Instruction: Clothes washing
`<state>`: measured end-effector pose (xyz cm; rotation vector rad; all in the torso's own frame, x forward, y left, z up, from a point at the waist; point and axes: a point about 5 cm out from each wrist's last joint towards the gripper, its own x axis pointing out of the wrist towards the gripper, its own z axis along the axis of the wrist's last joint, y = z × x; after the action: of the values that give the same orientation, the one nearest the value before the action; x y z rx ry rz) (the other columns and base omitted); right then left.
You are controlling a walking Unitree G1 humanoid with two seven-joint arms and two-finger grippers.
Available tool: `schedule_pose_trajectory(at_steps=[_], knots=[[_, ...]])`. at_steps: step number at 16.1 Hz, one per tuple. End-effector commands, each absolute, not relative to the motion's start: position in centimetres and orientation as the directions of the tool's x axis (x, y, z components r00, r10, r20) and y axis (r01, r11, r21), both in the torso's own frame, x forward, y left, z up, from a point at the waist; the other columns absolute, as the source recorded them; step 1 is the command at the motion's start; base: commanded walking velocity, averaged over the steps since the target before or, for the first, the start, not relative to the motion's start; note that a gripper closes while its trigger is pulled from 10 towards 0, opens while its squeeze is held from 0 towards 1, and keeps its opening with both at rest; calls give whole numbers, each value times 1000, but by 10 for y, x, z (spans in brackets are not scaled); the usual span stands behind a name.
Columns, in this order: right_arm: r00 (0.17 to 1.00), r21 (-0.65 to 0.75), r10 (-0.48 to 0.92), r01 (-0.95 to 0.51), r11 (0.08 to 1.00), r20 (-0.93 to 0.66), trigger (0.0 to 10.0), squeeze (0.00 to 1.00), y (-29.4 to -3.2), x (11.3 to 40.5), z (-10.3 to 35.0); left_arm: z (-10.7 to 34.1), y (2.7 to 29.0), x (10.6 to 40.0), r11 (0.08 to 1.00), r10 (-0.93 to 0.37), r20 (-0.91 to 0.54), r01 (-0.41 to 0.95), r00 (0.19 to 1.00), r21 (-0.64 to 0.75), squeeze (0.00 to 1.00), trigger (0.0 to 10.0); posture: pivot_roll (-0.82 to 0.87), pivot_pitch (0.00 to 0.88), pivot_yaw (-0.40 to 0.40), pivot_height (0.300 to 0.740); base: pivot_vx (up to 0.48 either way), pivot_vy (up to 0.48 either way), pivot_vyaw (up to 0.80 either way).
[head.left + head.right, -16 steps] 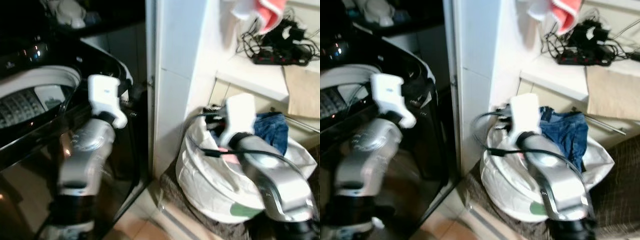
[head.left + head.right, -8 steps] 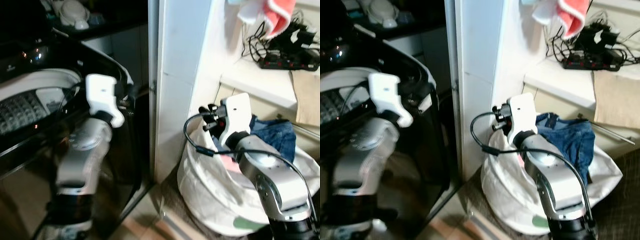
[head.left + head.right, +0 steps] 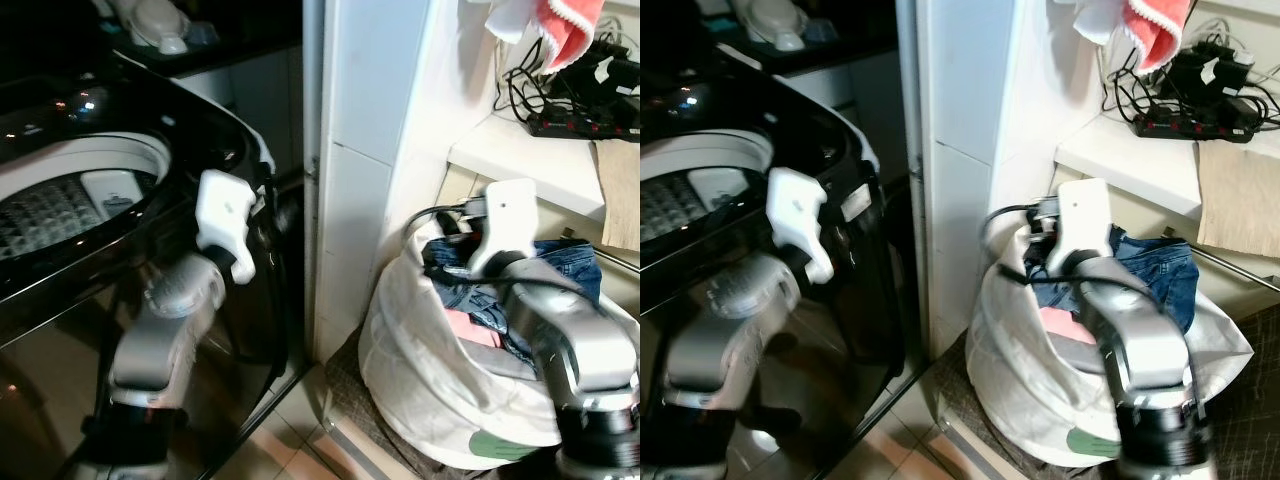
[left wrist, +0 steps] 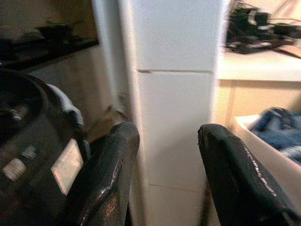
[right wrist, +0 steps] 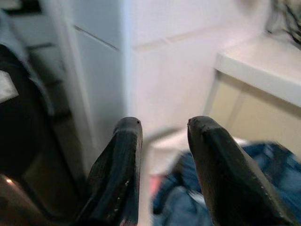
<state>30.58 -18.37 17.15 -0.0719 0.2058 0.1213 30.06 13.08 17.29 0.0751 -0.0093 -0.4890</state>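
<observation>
A black top-loading washing machine stands at the left, its lid up and its pale drum showing. A white laundry bag sits on the floor at the right, holding blue jeans and a pink garment. My right arm reaches over the bag's top; my right gripper is open and holds nothing, with the blurred jeans just beyond its fingers. My left arm is raised in front of the washer. My left gripper is open and empty, pointing at the white pillar.
A white pillar separates the washer from the bag. Behind the bag a shelf carries a power strip with tangled cables. Pink and white cloths hang above. A dark mat lies under the bag; tiled floor is in front.
The view has shifted a little. My right wrist has turned and moved right, over the bag's open top. My left wrist sits slightly lower and further right against the washer.
</observation>
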Motion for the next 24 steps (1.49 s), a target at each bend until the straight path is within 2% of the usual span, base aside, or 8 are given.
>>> schedule_pose_trajectory(at_steps=[1,7,11,12,15,21,22,24], knots=[[973,-79,60,-80,994,-223,10000,1000,-196,312,172,180,124,300,869,-492,13,490,871,65,0,10000,-81,0,10,740,0,0,0],[955,-69,4,-26,997,-298,10000,1000,-231,348,147,179,118,295,823,-561,-29,562,827,84,0,10000,-53,0,14,740,0,0,0],[935,10,40,-39,999,-353,10000,1000,-237,361,130,179,121,290,815,-570,-52,573,820,92,0,10000,-17,0,10,740,0,0,0],[928,17,32,-27,999,-371,10000,1000,-238,363,126,179,119,288,801,-588,-62,591,807,94,0,10000,-5,0,11,740,0,0,0],[891,-10,-68,71,997,-449,10000,1000,-250,362,107,182,115,266,673,-720,-118,729,684,123,0,10000,71,8,6,740,0,0,0],[855,-63,-193,186,981,-481,10000,1000,-264,353,90,198,121,239,599,-777,-147,791,612,127,0,10000,203,99,25,740,0,0,0],[846,-61,-228,227,972,-482,10000,0,-269,351,88,201,121,235,584,-787,-154,801,598,129,0,10000,227,119,39,740,0,0,0],[843,14,-246,287,958,-478,10000,0,-274,346,83,204,123,230,576,-790,-166,807,591,133,0,10000,248,134,50,740,0,0,0]])
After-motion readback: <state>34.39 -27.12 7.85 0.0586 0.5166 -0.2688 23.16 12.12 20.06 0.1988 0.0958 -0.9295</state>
